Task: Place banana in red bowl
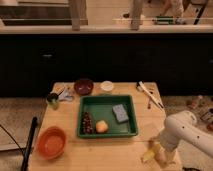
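On table [60,122], front-right — gripper [161,153] at slanting banana [148,155].

Warm, dim light falls from above on the table [62,122]. The band behind it is nearly black, and the top strip is brighter. My gripper [158,150], lower right, sits in half-shade under my bright white arm [186,131].

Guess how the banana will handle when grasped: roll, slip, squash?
The banana looks slim and curved, so it probably won't roll far. Small, so likely light. Probably soft; a hard pinch may bruise it. The gripper is at it, by the table's near edge.
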